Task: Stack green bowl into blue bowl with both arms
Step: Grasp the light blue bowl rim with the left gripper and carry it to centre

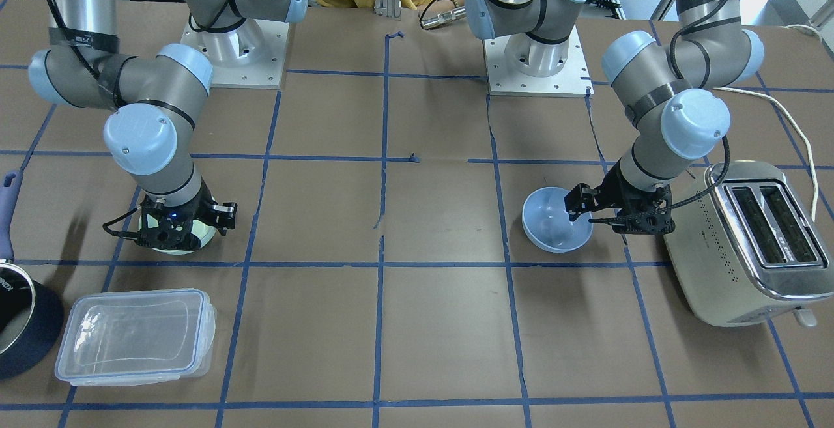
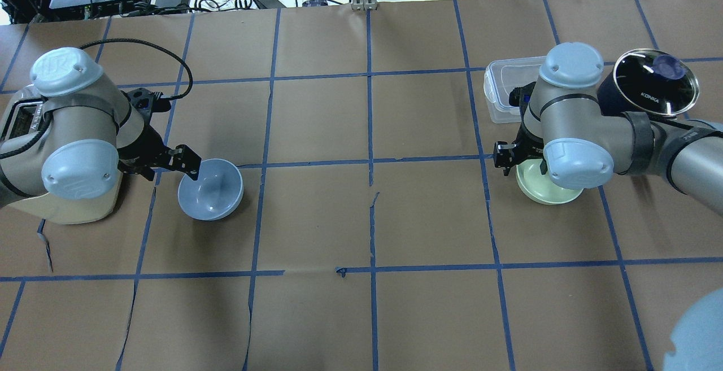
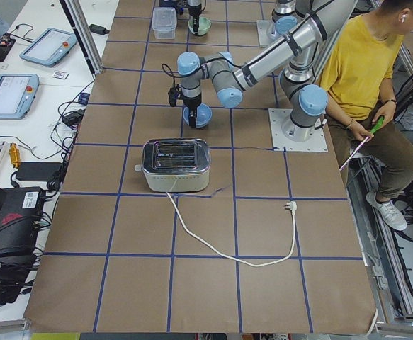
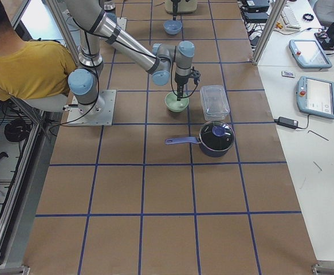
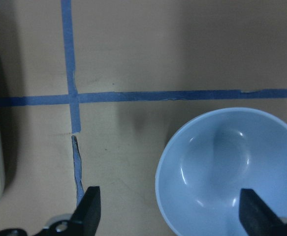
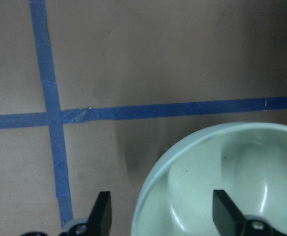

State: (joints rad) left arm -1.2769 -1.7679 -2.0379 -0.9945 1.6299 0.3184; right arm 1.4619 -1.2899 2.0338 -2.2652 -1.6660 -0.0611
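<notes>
Left to right: a toaster (image 1: 749, 245) stands just beside the left gripper (image 5: 173, 209), whose jaws are spread above the rim of the blue bowl (image 2: 210, 189). This bowl sits on the left half of the table (image 2: 367, 218). The green bowl (image 2: 542, 190) sits well apart on the right half. The right gripper (image 6: 163, 211) straddles its rim, jaws spread. A clear container (image 1: 133, 337) and a pot (image 2: 649, 86) lie near, on the far side.
</notes>
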